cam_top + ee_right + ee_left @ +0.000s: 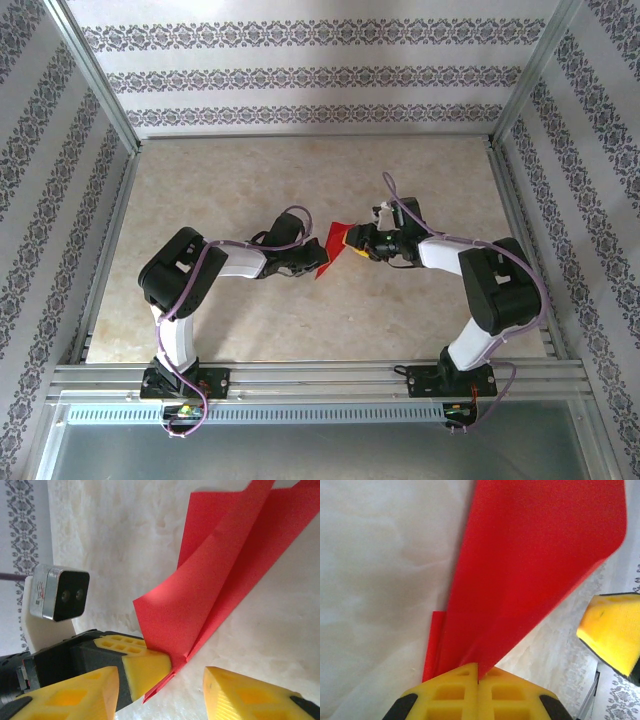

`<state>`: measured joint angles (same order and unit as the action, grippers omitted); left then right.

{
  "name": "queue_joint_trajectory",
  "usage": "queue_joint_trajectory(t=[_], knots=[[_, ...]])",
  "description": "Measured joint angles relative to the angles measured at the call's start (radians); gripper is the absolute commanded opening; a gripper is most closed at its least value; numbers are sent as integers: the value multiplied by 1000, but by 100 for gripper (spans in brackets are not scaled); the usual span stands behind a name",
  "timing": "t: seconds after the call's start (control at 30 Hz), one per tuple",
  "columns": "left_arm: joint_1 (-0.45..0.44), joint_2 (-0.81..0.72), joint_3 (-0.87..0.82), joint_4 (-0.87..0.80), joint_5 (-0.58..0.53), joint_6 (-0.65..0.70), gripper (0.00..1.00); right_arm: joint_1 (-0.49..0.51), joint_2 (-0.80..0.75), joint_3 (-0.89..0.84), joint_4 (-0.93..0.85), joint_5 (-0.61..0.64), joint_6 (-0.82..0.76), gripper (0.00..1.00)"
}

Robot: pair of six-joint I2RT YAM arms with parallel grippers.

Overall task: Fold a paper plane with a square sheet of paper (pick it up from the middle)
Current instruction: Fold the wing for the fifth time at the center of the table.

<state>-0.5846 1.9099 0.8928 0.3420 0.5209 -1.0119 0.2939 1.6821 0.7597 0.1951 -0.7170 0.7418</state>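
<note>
**Near edge of the table.** Aluminium rails (320,380) carry both arm bases. Each arm reaches inward toward the middle, trailing a purple cable (195,285).

**Left gripper** (478,674). Yellow fingers are pressed together on the narrow lower end of the square sheet of paper (530,570), which fans out from the seam between them.

**Right gripper** (162,692). Jaws stand apart and grip nothing. The pointed lower corner of the sheet hangs in the gap between them, nearer the left-hand finger and clear of the other.

**Square sheet of paper.** Bright red, already creased into several overlapping layers, with one flap curling free. It is held over the middle of the table (220,200), between the two grippers. Whether any edge rests on the surface is hard to tell.

**Step in hand (judgement).** Mid-fold, a transfer or second grip. The left holds the piece steady while the right lines up on the lower corner.

**Next move calls for.** The right jaws must close squarely on the layered corner, catching every layer without crushing the curled flap. The left then has to loosen only once that hold is sure.

**In the way.** The left wrist camera (60,592) and left finger sit just beside the right gripper, leaving little room.

**Far edge.** A bare marbled surface, then a patterned wall (320,80).
</note>
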Motion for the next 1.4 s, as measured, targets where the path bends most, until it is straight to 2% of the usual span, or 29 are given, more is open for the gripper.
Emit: queue_joint_trajectory(t=[0.27, 0.77, 1.4], knots=[[5, 14, -14, 37, 3, -55, 0, 38, 74, 57, 28, -21, -9, 38], [11, 27, -5, 40, 29, -66, 3, 74, 152, 129, 26, -47, -24, 35], [11, 42, 31, 5, 53, -36, 12, 77, 180, 143, -40, 77, -30, 35]])
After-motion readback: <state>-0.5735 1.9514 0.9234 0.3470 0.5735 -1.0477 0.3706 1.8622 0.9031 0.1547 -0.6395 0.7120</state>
